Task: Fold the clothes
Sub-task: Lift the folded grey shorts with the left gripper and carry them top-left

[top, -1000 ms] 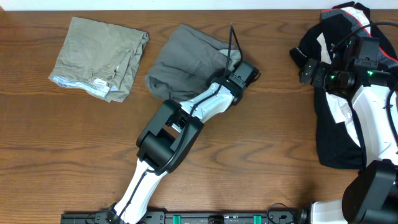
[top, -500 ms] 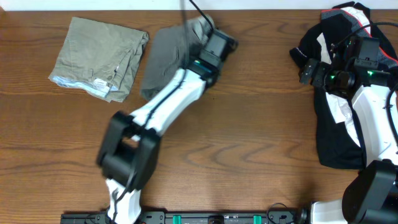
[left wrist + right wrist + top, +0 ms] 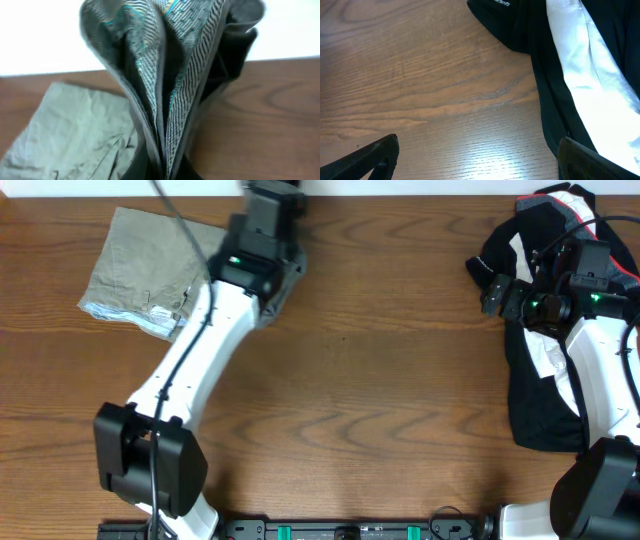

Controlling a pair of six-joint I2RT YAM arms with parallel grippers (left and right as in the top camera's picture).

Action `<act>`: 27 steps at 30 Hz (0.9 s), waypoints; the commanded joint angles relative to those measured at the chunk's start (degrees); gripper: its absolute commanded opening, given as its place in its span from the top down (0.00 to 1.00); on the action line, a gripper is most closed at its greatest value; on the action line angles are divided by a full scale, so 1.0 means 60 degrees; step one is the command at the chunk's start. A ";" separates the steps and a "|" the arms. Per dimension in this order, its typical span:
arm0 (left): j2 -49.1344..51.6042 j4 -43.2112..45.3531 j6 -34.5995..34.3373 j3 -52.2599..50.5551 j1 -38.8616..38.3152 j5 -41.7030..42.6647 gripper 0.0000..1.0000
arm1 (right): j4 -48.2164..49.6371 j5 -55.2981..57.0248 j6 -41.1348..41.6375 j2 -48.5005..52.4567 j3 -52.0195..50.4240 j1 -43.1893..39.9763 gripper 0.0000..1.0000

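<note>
The grey shorts (image 3: 170, 75) hang bunched in long folds, and my left gripper (image 3: 167, 172) is shut on them at the bottom of the left wrist view. From overhead the left gripper (image 3: 268, 205) is at the table's back edge, just right of the folded khaki shorts (image 3: 150, 270), and only a grey scrap of the shorts (image 3: 285, 280) shows beside the arm. In the left wrist view the khaki shorts (image 3: 75, 130) lie below and to the left. My right gripper (image 3: 482, 160) stands open over bare wood, its right finger at the edge of the black top (image 3: 530, 30) with its white stripe.
The black top (image 3: 540, 380) is heaped along the right side of the wooden table (image 3: 400, 410), partly under the right arm. The left arm stretches diagonally from the front left to the back edge.
My left arm has swung left and back, carrying the grey shorts off the table's middle to beside the khaki shorts. The right arm has not moved.
</note>
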 commanded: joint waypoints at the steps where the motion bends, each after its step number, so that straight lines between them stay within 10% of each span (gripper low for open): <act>1: -0.0339 0.0313 -0.1381 0.0076 0.0663 0.0878 0.94 | 0.0000 -0.0018 -0.0171 0.0044 -0.0058 -0.0018 0.01; 14: -0.0342 0.3184 -0.6929 0.0076 0.3249 0.3049 0.94 | -0.0011 -0.0018 -0.0171 0.0044 -0.0058 -0.0018 0.01; 27: 0.0419 0.5876 -0.9460 0.0069 0.4787 0.4277 0.95 | -0.0084 -0.0164 -0.0164 0.0044 -0.0058 -0.0018 0.01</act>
